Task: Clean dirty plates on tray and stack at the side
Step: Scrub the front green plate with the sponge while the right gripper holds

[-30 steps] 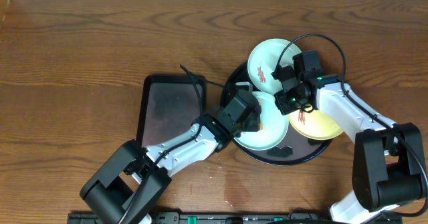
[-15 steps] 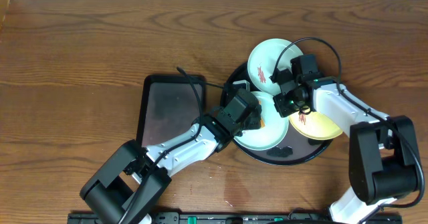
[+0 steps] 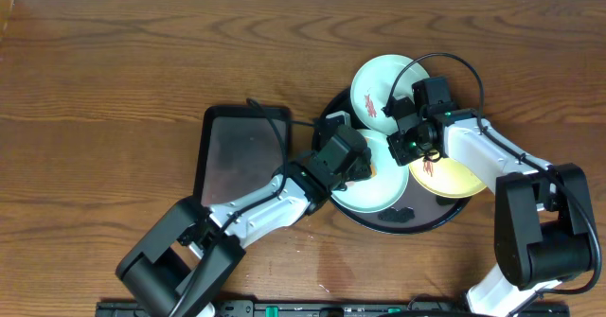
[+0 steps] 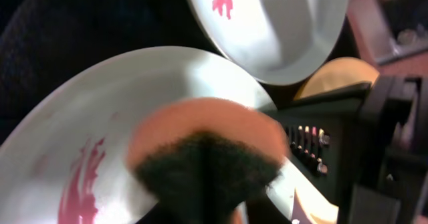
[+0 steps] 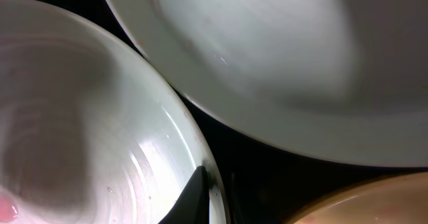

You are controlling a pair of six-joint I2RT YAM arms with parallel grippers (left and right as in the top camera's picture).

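Note:
The round black tray (image 3: 413, 220) holds three plates. One pale-blue plate (image 3: 376, 82) (image 4: 281, 23) with a red smear leans on the far rim. A second pale-blue plate (image 3: 374, 192) (image 4: 73, 137), also smeared, lies in the middle. The yellow plate (image 3: 450, 177) (image 4: 334, 77) is at the right. My left gripper (image 3: 364, 170) (image 4: 200, 200) is opening around an orange sponge (image 4: 200, 134) whose dark pad faces the camera, over the middle plate. My right gripper (image 3: 402, 149) (image 5: 210, 187) pinches that plate's rim (image 5: 167, 117); one dark finger (image 5: 194, 197) lies inside the rim.
A smaller black rectangular tray (image 3: 241, 151) lies left of the round tray, with a thin black cable (image 3: 270, 109) running over its far edge. Both arms crowd the round tray's centre. The right gripper's body (image 4: 381, 150) fills the right side of the left wrist view.
The right gripper has closed on the middle plate's rim. The left arm has barely moved; a little more of the orange sponge shows beside it.

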